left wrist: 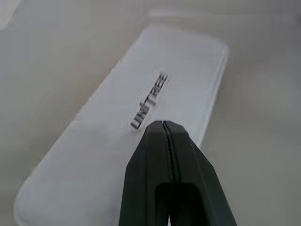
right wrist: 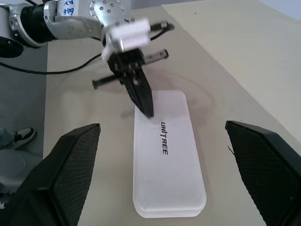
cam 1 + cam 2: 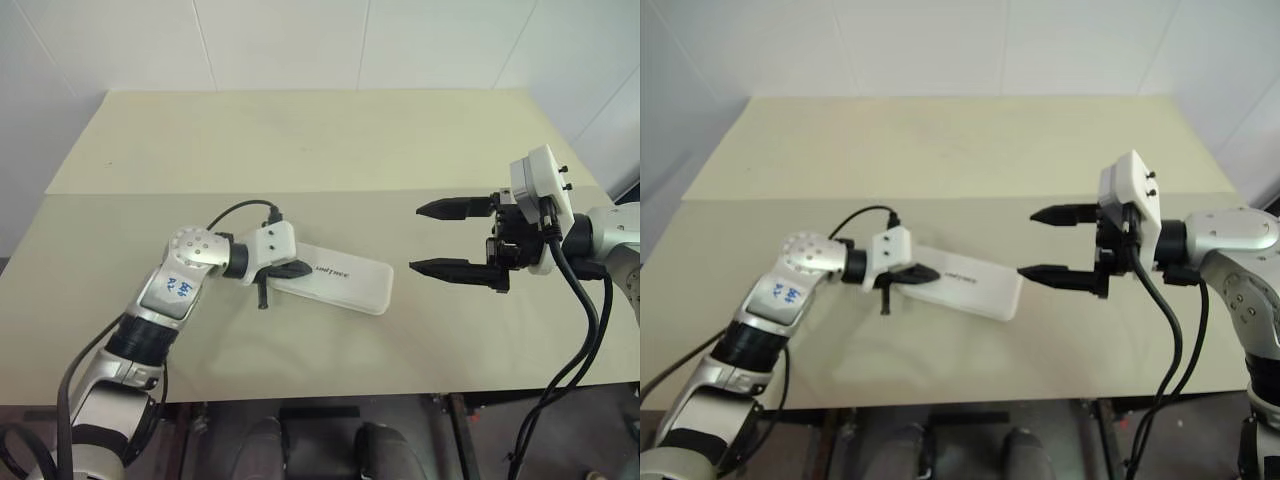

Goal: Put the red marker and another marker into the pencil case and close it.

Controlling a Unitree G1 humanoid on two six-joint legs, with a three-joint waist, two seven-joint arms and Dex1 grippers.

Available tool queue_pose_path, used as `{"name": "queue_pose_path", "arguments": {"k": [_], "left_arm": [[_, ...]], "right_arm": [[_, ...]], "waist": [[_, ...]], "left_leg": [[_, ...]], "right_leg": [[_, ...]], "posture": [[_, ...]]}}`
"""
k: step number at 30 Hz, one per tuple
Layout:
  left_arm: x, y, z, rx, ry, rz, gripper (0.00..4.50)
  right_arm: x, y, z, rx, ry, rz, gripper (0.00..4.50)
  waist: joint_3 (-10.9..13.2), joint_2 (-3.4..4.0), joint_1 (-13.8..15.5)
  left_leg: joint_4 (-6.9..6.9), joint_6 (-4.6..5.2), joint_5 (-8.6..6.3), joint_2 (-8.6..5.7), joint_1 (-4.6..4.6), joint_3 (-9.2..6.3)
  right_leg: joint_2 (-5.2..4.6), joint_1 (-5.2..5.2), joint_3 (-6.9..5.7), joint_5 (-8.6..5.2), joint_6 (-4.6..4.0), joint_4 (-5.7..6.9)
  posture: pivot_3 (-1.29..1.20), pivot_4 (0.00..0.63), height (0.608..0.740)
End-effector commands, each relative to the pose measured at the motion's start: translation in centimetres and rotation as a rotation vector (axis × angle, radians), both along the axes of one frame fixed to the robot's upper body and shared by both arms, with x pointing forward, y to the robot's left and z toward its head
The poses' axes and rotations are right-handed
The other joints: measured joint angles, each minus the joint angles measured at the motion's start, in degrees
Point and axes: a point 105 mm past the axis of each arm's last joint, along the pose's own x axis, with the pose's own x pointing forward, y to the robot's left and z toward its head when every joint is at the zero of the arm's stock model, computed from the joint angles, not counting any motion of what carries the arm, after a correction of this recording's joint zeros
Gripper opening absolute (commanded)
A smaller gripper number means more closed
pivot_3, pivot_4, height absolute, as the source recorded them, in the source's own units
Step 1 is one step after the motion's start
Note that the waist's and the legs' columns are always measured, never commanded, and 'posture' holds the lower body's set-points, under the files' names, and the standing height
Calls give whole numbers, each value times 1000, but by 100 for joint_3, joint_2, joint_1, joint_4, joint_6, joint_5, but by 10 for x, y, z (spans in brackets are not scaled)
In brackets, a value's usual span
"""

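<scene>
In the left eye view, the pencil case (image 3: 340,277) lies closed and flat on the beige table (image 3: 300,150), slightly left of centre, its long axis running from 10 o'clock to 4 o'clock. The left gripper (image 3: 296,270) has its two black fingers pressed together, holding nothing, with the tips over the case's left end. The right gripper (image 3: 428,238) hangs at 3 o'clock of the case, apart from it, jaws spread wide and empty, fingers pointing toward the case. In the left wrist view, the closed fingers (image 1: 155,160) taper to a point on or just above the white lid, just beside the dark lettering (image 1: 149,100); whether they touch the lid cannot be told. In the right wrist view, the right gripper's two textured pads (image 2: 70,165) stand far apart with the case lying between them farther off, and the left gripper's tips meet the lid at its far end.
</scene>
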Motion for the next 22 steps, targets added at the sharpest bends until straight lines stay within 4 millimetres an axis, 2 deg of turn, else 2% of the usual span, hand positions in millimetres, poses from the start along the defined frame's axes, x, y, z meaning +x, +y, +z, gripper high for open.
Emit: {"name": "queue_pose_path", "arguments": {"k": [1,4,6,7,10,13,14,15,21,22], "left_arm": [[-26,49,63,-114,-98,42,16],[-23,107,75,-89,-140,297,16],[-13,154,69,-51,-146,561,16],[-10,186,65,-48,-147,740,16],[-15,247,56,-88,-138,1068,16],[-26,273,49,-120,-149,1220,16],[-34,279,47,-132,-148,1249,391],[-41,285,44,-132,-142,1275,574],[-66,306,32,-107,-97,1347,2479],[-73,314,32,-111,-100,1386,2845]], "right_arm": [[5,-8,0,-16,-14,-12,4500],[18,-17,-3,-6,-6,-49,4500],[31,-23,-4,4,-8,-90,4500],[40,-27,-5,9,-10,-124,4500],[56,-42,-8,21,-13,-196,4500],[69,-60,-15,25,1,-272,4500],[72,-68,-19,14,9,-297,4500],[75,-74,-20,8,13,-313,4500],[84,-92,-24,-11,23,-346,4500],[87,-98,-24,-7,24,-374,4500]], "waist": [[0,0,-88],[-1,4,-186],[0,5,-223],[0,5,-234],[2,0,-237],[7,-15,-217],[8,-15,-218],[7,-15,-223],[7,-15,-248],[7,-15,-248]], "left_leg": [[-3,-14,7,2,1,-1],[-24,-18,8,-3,19,1],[-25,-16,7,-6,23,7],[-24,-12,5,-7,22,9],[-24,5,-5,-5,22,10],[-33,4,-6,-1,7,9],[-39,1,-4,2,7,11],[-44,-2,-3,2,7,15],[-70,-30,7,1,11,36],[-73,-35,10,1,12,39]], "right_leg": [[2,1,0,-1,-1,2],[-7,3,5,-2,-3,-5],[-10,4,4,-3,-3,-16],[-11,4,3,-3,-3,-14],[-11,1,1,-3,-4,-9],[-15,-8,-5,-3,-4,-8],[-21,-7,-5,-3,-4,-7],[-26,-7,-5,-3,-3,-11],[-18,-23,-2,-3,-4,-39],[-19,-28,0,-4,-7,-40]], "posture": [[0,150,740],[0,150,740],[0,150,740],[0,150,740],[0,150,740],[0,150,740],[0,150,740],[0,150,740],[0,150,740],[0,150,740]]}}
